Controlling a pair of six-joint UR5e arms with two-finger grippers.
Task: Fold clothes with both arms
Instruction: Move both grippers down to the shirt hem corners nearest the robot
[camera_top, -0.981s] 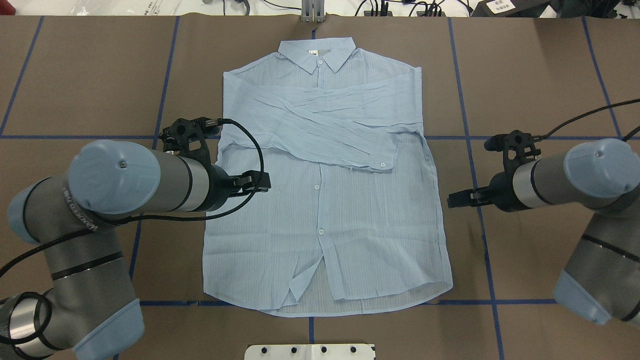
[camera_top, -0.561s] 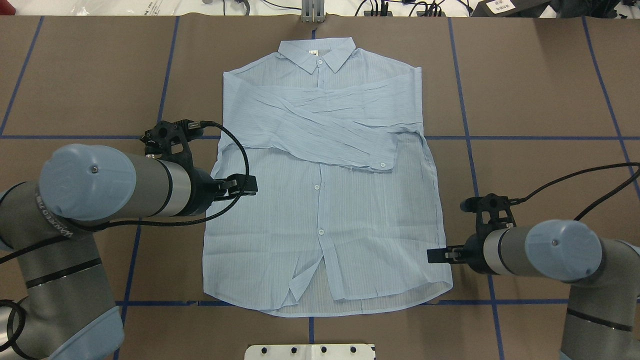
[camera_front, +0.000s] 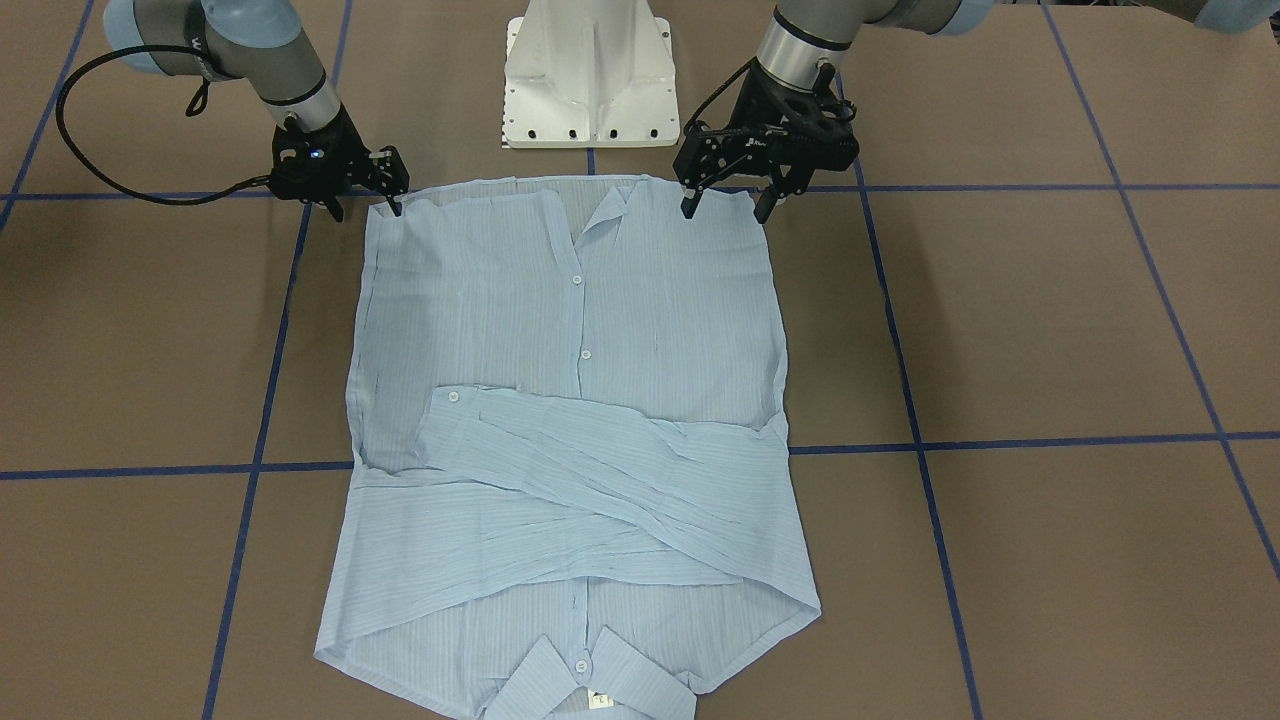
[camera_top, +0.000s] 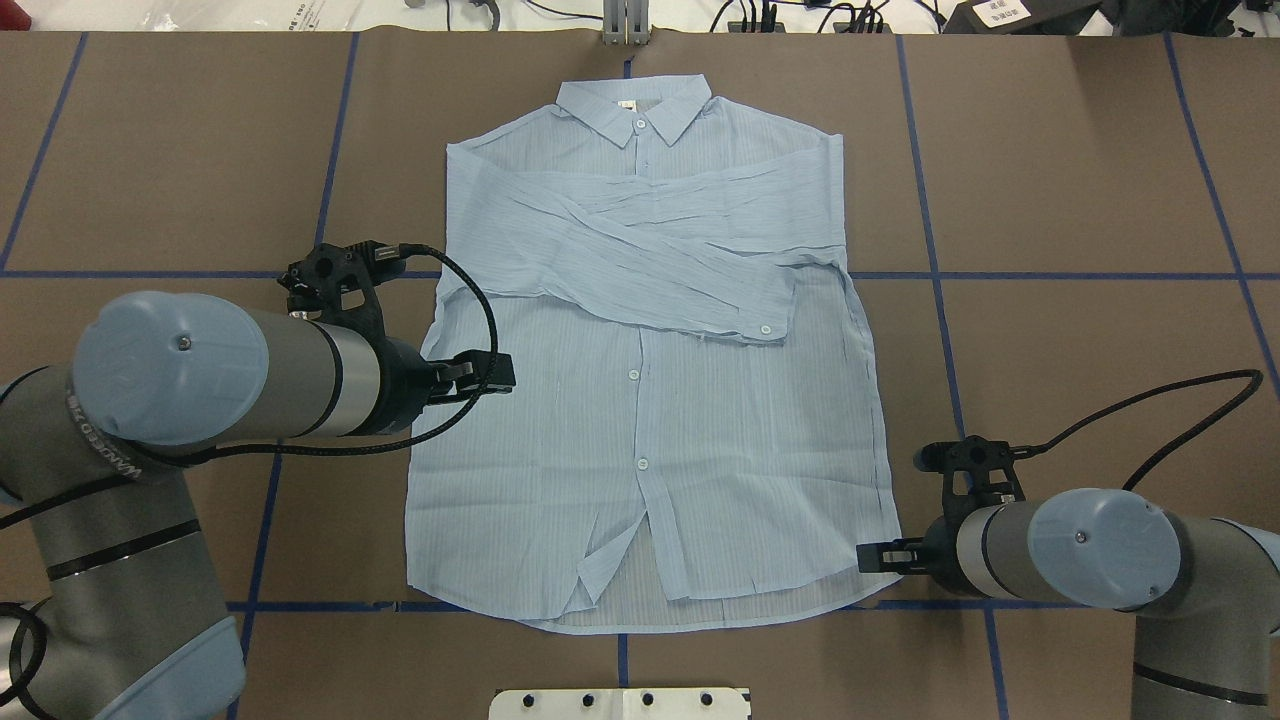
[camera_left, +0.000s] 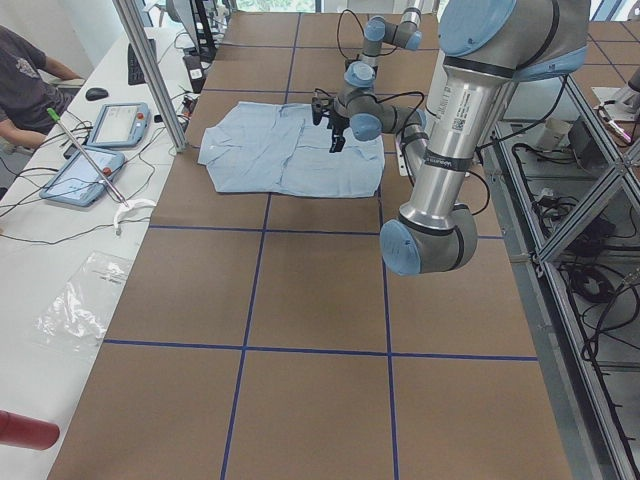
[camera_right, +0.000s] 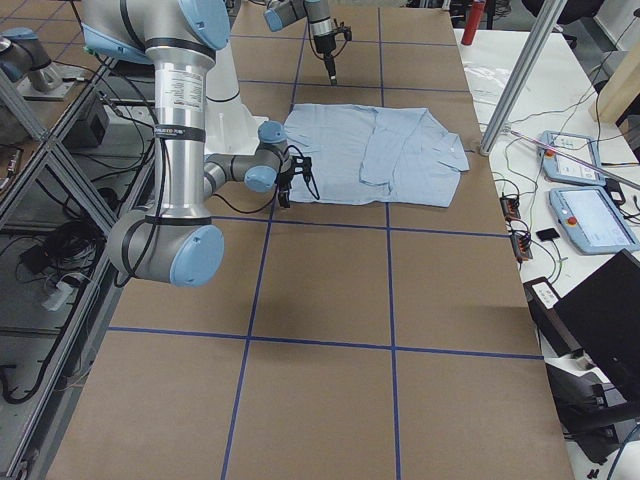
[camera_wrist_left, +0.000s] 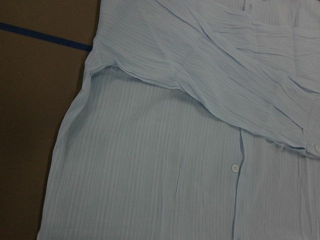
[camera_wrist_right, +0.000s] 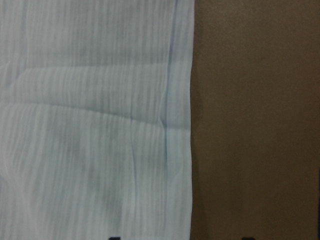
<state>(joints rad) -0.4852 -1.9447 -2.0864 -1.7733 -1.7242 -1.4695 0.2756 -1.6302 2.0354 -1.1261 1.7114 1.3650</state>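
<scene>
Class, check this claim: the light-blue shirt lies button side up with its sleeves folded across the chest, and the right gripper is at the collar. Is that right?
Not quite. The right gripper is at a hem corner of the shirt, not the collar, as the overhead exterior view shows. The rest stands: button side up, sleeves folded across the chest.

Open table (camera_top: 1080, 170) both sides of shirt (camera_top: 650, 450); ends are crowded.
Overhead view: I can pass thru bare stretches upper L & upper R. Grey post (camera_top: 625, 22) top centre, white base plate (camera_top: 620, 703) bottom centre & my left arm (camera_top: 230, 370) mid-left block the way.
</scene>
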